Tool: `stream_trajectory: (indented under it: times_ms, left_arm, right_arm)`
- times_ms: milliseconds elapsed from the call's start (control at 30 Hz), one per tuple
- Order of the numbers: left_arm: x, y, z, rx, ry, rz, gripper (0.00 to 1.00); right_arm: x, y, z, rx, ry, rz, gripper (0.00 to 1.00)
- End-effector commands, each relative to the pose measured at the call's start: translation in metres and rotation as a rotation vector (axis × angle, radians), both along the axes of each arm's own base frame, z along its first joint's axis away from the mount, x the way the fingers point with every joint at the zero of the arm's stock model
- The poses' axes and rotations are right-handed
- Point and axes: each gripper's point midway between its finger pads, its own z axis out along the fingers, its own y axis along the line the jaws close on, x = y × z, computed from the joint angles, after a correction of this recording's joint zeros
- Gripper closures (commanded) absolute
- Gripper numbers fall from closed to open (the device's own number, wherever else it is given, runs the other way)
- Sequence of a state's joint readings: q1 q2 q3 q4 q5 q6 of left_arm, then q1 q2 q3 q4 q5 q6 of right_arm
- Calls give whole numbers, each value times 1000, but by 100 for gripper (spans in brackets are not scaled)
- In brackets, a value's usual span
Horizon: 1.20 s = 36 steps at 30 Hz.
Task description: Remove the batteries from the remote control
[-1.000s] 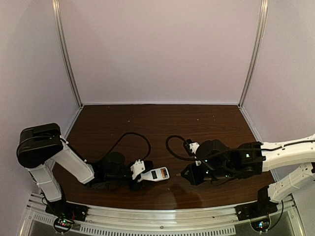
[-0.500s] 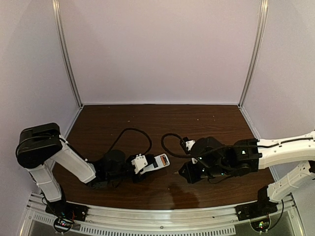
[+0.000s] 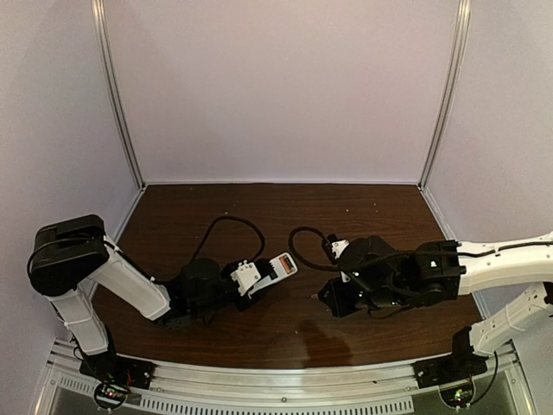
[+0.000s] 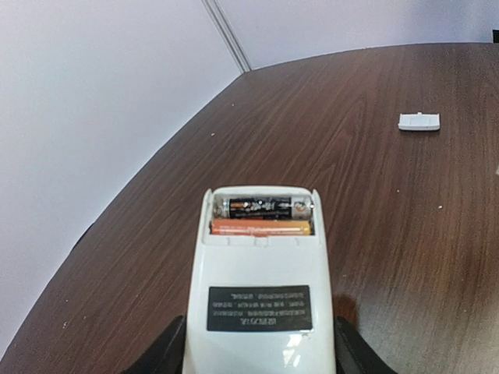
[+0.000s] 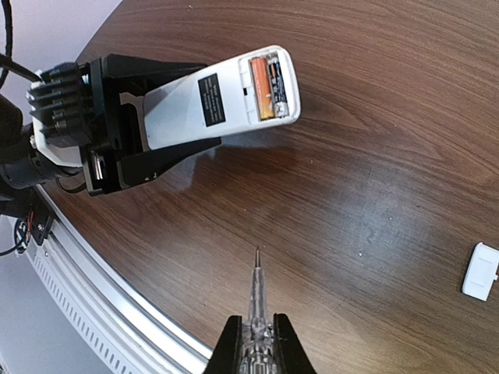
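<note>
Left jaws are clamping remote control (image 4: pixel 261 273), right jaws pinching screwdriver (image 5: pixel 256 292) near it; prying pending, tip needing batteries (image 4: pixel 263 216).

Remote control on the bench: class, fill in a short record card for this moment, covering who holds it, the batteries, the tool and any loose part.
remote control: back face up, battery end uncovered
held by: left gripper, clamped on the plain end
batteries: two, side by side, both seated; one orange, one dark
right gripper: shut on a screwdriver, tip aimed toward the remote, not touching it
loose part: small flat white piece lying on the table, apart from the remote
</note>
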<state>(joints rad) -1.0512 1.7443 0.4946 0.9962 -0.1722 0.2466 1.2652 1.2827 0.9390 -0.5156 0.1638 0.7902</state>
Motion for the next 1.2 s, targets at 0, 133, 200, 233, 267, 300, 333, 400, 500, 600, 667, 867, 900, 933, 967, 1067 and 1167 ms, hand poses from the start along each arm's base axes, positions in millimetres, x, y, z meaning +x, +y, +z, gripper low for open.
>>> stream_trajectory:
  times_ms: [0, 133, 200, 233, 267, 300, 333, 400, 500, 600, 667, 867, 900, 933, 967, 1067, 1167]
  left_arm:
    - [-9, -14, 25, -48, -80, -89, 100]
    - [-20, -21, 21, -30, -89, -174, 100]
    - [-28, -25, 19, -29, -81, -226, 100]
    - [-29, -26, 19, -33, -79, -234, 100]
    - [-31, -27, 19, -34, -77, -245, 100]
    - [-32, -28, 18, -30, -77, -257, 100]
    - [-33, -29, 17, -27, -79, -264, 100]
    - [-34, -29, 17, -22, -85, -271, 100]
    - [-32, -29, 17, -19, -99, -261, 100]
    - [-29, -31, 15, -16, -105, -255, 100]
    - [-27, -33, 13, -6, -100, -252, 100]
    - [-26, -37, 5, 22, -86, -263, 100]
    - [-27, -38, 4, 26, -84, -266, 100]
    - [-27, -39, 3, 28, -83, -270, 100]
    - [-27, -39, 3, 28, -82, -273, 100]
    - [-28, -39, 3, 27, -80, -275, 100]
    - [-28, -39, 2, 32, -79, -277, 100]
  right_arm:
    - [7, -9, 18, 37, -41, -46, 100]
    - [10, -10, 26, 73, -62, -60, 100]
    - [10, -8, 28, 90, -65, -60, 100]
    - [10, -7, 30, 99, -67, -61, 100]
    - [11, -7, 30, 102, -67, -64, 100]
    - [12, -6, 31, 104, -68, -71, 100]
    - [12, -6, 31, 104, -69, -77, 100]
    - [15, -6, 31, 103, -71, -96, 100]
    - [18, -5, 29, 100, -76, -122, 100]
    - [22, -3, 28, 100, -85, -147, 100]
    - [25, -1, 26, 90, -91, -159, 100]
    - [31, 9, 22, 69, -98, -171, 100]
    - [32, 10, 21, 68, -100, -175, 100]
    - [33, 11, 21, 67, -102, -180, 100]
    - [34, 11, 21, 64, -105, -187, 100]
    - [37, 9, 19, 55, -111, -209, 100]
    - [40, 8, 18, 44, -118, -229, 100]
